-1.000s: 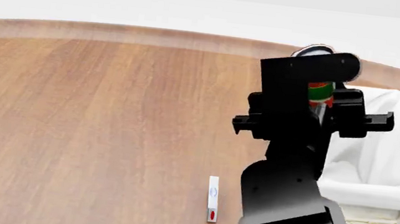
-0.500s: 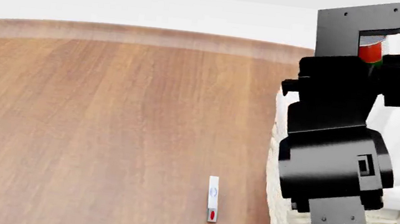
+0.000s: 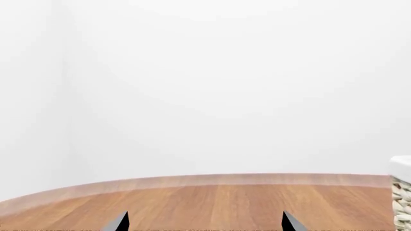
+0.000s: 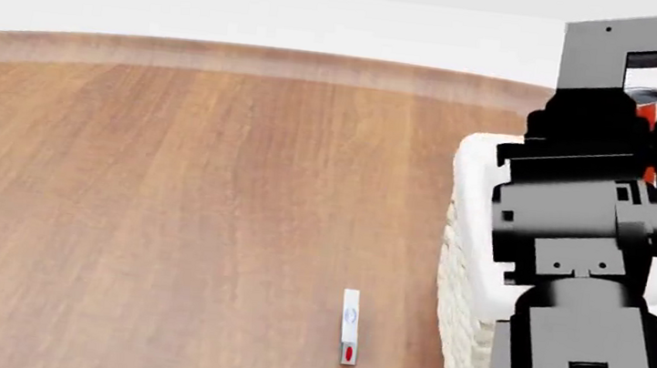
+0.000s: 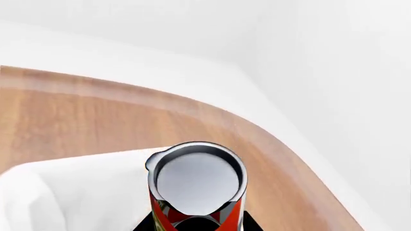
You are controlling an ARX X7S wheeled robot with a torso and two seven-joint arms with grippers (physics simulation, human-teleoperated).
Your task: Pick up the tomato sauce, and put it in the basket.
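Table (image 4: 180,205): a round wooden top with a paler rim, filling most of the head view; its far edge also runs across both wrist views.
Right arm (image 4: 589,266): the black arm rises at the right of the head view and hides much of what stands behind it.
Basket (image 4: 462,308): cream woven wicker with a white cloth liner (image 5: 77,192) folded over its rim, standing at the right of the table; its left part and some of its lined inside and front rim show past the arm in the head view, and a sliver of it shows at the edge of the left wrist view (image 3: 401,192).
Right gripper (image 4: 642,116): raised above the basket, closed around the tomato sauce.
Tomato sauce (image 5: 196,185): held upright off the table in the right gripper, silver top toward the wrist camera, red label below it; the liner lies under and beside it. In the head view only a strip of red and silver shows (image 4: 648,103).
Left gripper (image 3: 205,224): only two dark fingertips (image 3: 119,222) show above the table, well apart with nothing between them.
Small white item (image 4: 349,326): a narrow strip with a red spot, lying flat on the table, left of the basket.
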